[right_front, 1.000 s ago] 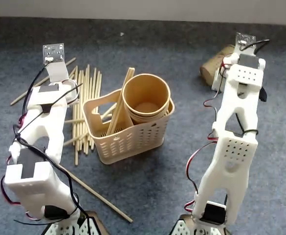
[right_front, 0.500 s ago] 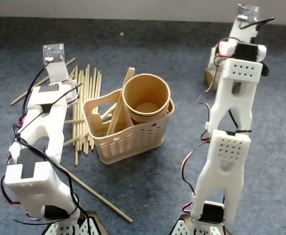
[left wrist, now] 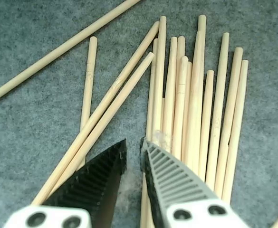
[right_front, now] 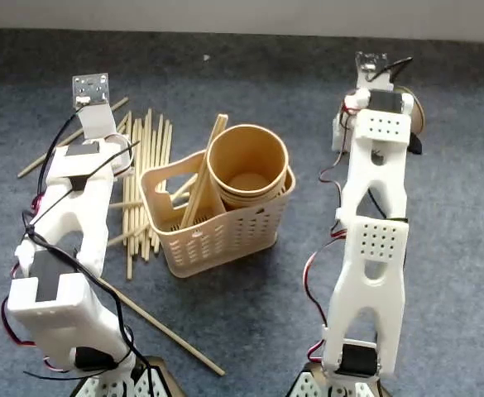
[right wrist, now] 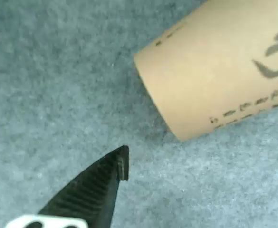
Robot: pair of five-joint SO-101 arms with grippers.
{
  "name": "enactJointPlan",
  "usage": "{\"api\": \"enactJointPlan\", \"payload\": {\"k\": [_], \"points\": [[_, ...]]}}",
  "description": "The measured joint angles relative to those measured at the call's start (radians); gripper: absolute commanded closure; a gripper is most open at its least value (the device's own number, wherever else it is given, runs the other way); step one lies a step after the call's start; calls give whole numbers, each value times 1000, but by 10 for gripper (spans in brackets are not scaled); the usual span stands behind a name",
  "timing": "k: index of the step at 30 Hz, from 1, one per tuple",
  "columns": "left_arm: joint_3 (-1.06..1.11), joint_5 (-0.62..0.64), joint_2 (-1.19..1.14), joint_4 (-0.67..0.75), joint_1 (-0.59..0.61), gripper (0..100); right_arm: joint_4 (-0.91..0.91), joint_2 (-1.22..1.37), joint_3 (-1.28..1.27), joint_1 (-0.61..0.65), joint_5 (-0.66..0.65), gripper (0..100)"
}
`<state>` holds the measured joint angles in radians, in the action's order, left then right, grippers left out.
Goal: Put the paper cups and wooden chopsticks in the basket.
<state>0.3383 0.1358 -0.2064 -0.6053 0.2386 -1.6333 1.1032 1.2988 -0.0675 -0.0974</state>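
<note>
**Cream basket part loaded; one cup and many chopsticks loose on the table**

Near the middle of the grey, carpet-textured table (right_front: 250, 331): a cream slotted basket (right_front: 225, 236), standing upright. Holds a nested stack of paper cups (right_front: 247, 161) in its right-hand part, mouths up. Also holds a few wooden chopsticks (right_front: 202, 178) on end in its left-hand part, leaning beside the handle cut-out.

Between the basket and the table's left edge: a loose pile of chopsticks (right_front: 146, 178), just beside the basket wall. Mostly parallel, running from the near edge toward the far edge, with a couple angled off toward the far left corner. Closer to the near edge: one longer stick (right_front: 171, 335) lying slantwise, one end tucked under the left arm (right_front: 68, 223).

Above that pile: the left end effector (left wrist: 134, 145), released but only barely, jaws a thin slit apart and grasping nothing. Tips poised over carpet at the edge of the bundle, the pale ribbed finger (left wrist: 172, 180) overlapping several sticks in the wrist view.

Toward the far right corner: one more paper cup (right wrist: 215, 66), brown, lying on its side with dark print on its wall. Partly hidden behind the wrist of the right arm (right_front: 374, 240) in the high view.

Beside that cup: the right end effector (right wrist: 125, 164), released, spread wide, grasping nothing. Black finger (right wrist: 100, 190) over bare carpet, its tip near the cup's end and apart from it.
</note>
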Motion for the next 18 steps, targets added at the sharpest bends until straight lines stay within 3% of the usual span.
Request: {"api": "enactJointPlan", "payload": {"k": [8,12,18], "points": [[0,0,0,0,0,912,-114,6,144,-5,-83,465],[0,0,0,0,0,912,-114,5,322,-8,-17,465],[0,0,0,0,0,912,-44,37,347,-8,57,465]]}}
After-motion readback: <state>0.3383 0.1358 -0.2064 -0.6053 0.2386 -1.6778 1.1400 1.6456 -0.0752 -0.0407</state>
